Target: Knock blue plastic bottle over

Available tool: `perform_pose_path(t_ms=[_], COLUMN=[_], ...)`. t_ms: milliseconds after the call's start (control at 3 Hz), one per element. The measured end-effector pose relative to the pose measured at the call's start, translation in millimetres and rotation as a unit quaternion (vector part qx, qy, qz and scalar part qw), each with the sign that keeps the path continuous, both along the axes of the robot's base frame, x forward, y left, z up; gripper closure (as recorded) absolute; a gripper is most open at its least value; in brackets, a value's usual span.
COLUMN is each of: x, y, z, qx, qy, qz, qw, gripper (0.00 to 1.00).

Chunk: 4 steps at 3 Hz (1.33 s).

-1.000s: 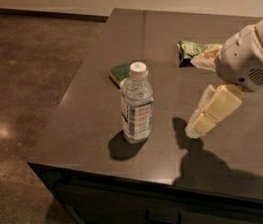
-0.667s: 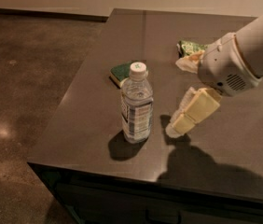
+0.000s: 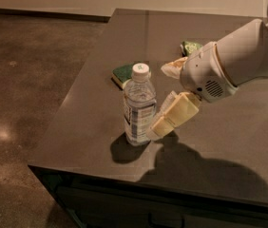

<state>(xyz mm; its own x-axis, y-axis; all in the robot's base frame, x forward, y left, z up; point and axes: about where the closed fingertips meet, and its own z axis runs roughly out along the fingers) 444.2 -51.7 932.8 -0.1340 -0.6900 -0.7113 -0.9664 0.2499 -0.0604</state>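
Observation:
The blue plastic bottle (image 3: 138,107) stands upright near the front left of the dark table (image 3: 100,56). It is clear and bluish, with a white cap and a blue-and-white label. My gripper (image 3: 160,126) comes in from the right on the white arm (image 3: 238,61). Its cream fingers (image 3: 174,113) point down and to the left, and their tips are at the bottle's lower right side, touching or almost touching it.
A green sponge (image 3: 123,73) lies just behind the bottle. A green snack bag (image 3: 190,47) lies farther back, partly hidden by the arm. The table's left and front edges are close to the bottle. Beyond them is brown floor (image 3: 24,80).
The arm has moved left across the table. The gripper's fingertips have come from well to the right of the bottle up to its side. The bottle still stands upright in place.

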Motion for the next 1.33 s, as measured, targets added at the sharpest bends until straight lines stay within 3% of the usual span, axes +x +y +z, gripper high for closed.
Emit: perform_pose_path(t_ms=[333, 667, 1333], x=[1, 0, 2], y=[13, 26, 36], z=[0, -2, -4], qx=[0.026, 0.049, 0.071], qy=[0.004, 0.007, 0.014], qz=[-0.004, -0.002, 0.007], qw=[0.9996, 0.9988, 0.9974], gripper=[0.00, 0.17, 0.64])
